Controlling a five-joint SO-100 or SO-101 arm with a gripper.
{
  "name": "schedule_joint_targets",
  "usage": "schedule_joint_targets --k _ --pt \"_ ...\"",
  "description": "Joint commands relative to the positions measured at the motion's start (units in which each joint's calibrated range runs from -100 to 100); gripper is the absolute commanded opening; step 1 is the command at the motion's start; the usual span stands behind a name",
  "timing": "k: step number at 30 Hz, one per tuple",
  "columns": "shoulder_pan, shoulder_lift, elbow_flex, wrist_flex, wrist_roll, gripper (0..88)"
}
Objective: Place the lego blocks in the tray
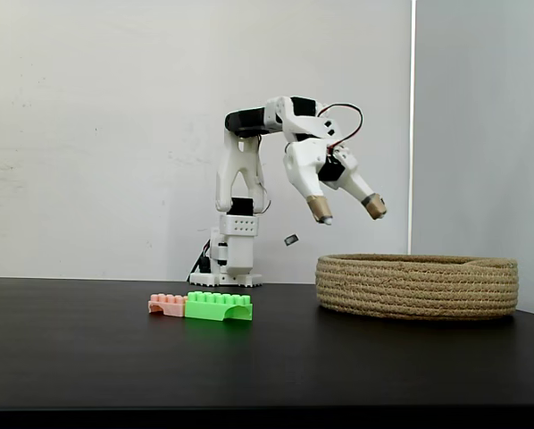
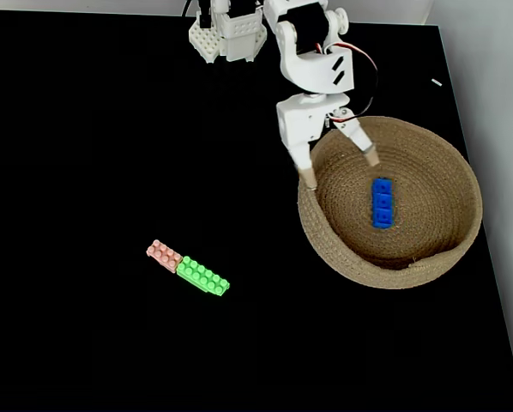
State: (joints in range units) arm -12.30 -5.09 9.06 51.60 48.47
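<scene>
**Bricks and tray, item positions**

We list the gripper (image 2: 340, 169) spread and empty above the tray (image 2: 325, 232) rim. The blue brick (image 2: 382, 202) lies inside the tray. The pink brick (image 2: 164, 256) and green brick (image 2: 202, 276), touching end to end, sit well apart from the tray.

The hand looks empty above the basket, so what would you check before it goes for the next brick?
1. Hand open and empty: ok.
2. Blue brick lies inside the rope basket: ok.
3. Pink brick and green brick on the table, uncovered: ok.
4. Those two apart enough to grab one: not ok, they touch end to end.
5. Hand raised above the basket wall: ok in the side fixed view.
</scene>
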Motion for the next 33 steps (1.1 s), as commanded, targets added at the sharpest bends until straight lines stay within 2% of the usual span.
schedule_joint_targets --k 1,5,8,12,19,24,28,33 --pt "9.3 -3.0 -6.9 2.5 9.2 32.2" --pt "18.0 0.9 -7.8 2.7 16.3 32.0" --pt "22.5 3.7 -8.6 2.7 19.6 31.7" --pt "26.0 6.6 -9.8 0.8 20.3 31.4" --pt "28.8 9.7 -11.6 -0.3 12.5 30.3" --pt "30.1 11.4 -11.7 -1.7 9.6 29.5" --pt "31.1 12.9 -13.8 -2.1 3.0 27.0" --pt "31.8 14.5 -14.5 -2.5 -6.7 28.3"
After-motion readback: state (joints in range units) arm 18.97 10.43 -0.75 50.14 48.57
